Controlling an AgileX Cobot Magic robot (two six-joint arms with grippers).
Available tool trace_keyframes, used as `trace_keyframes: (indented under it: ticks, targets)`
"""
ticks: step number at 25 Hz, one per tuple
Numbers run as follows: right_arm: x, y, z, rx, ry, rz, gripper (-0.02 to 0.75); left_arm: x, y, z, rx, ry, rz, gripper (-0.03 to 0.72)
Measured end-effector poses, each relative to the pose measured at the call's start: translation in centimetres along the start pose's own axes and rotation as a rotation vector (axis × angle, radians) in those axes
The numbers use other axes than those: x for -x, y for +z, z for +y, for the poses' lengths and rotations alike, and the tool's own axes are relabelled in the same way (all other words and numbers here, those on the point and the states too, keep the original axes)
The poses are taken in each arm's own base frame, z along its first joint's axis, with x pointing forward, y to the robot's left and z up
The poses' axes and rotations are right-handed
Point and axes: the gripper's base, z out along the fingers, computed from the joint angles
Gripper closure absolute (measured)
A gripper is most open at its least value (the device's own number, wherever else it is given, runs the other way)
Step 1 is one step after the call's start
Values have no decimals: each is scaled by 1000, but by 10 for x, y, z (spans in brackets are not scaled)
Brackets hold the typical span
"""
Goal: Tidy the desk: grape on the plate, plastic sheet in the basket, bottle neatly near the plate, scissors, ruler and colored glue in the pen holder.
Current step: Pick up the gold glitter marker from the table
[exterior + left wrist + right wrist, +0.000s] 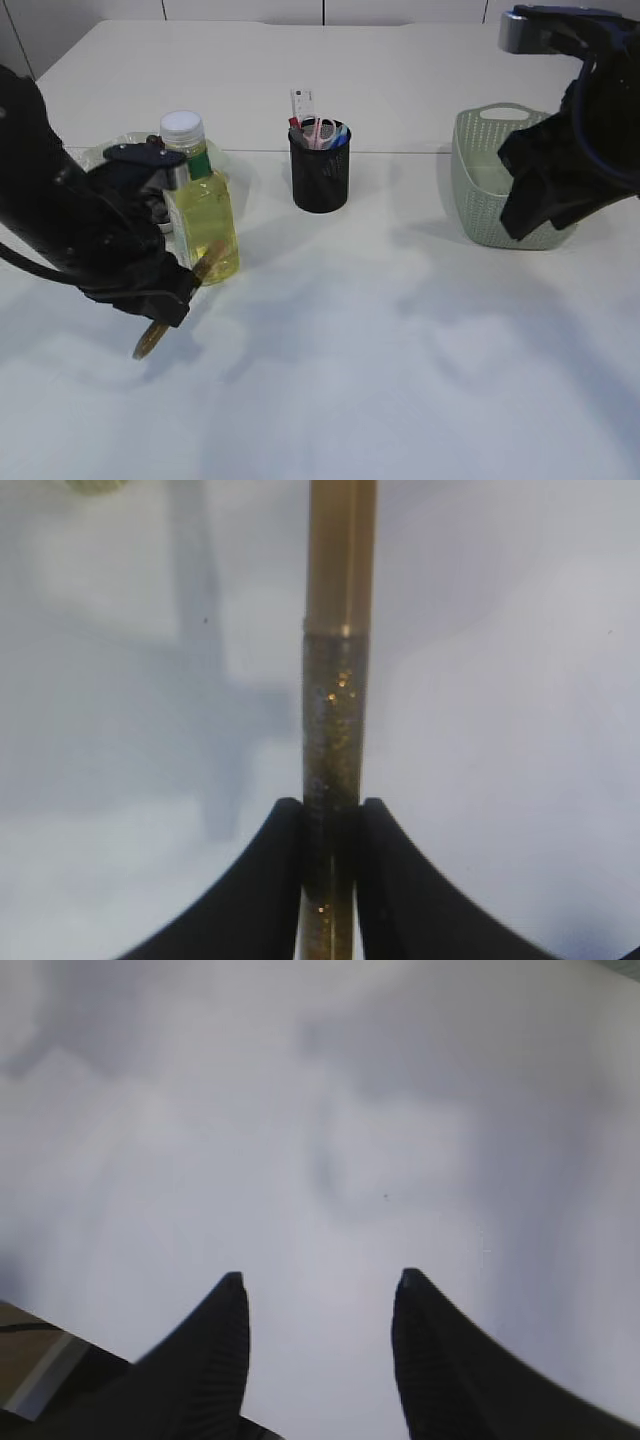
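Note:
My left gripper point(172, 305) is shut on a gold glitter glue tube point(336, 710), held at a slant a little above the table; its ends show in the exterior view point(150, 342). The bottle point(200, 205) of yellow liquid with a white cap stands just behind it, beside the clear plate point(100, 155), which my arm mostly hides. The black mesh pen holder point(320, 175) at centre back holds scissors point(320, 130) and a ruler point(302, 102). My right gripper point(318, 1285) is open and empty above bare table. The grape and the plastic sheet are not seen.
A pale green basket point(480, 190) stands at the right back, partly behind my right arm point(560, 170). The table's back edge runs behind the holder.

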Motion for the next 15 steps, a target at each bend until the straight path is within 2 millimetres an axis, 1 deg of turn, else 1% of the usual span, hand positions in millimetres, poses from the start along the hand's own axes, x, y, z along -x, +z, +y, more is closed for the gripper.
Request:
trace_keyframes:
  ticks: [4, 6, 9, 12, 15]
  targets:
    - [4, -1, 9, 102, 13, -47, 362, 2, -33, -10, -50, 5, -108, 566]
    - [8, -2, 15, 164, 25, -82, 362, 3, -49, -17, -102, 4, -171, 566]
    - [14, -4, 23, 257, 35, -147, 362, 5, -69, -27, -183, -7, -268, 566]
    - [19, -7, 30, 345, 18, -208, 362, 6, -82, -34, -254, -40, -332, 566]
    - [24, -12, 39, 445, -13, -274, 362, 8, -86, -38, -312, -66, -364, 565]
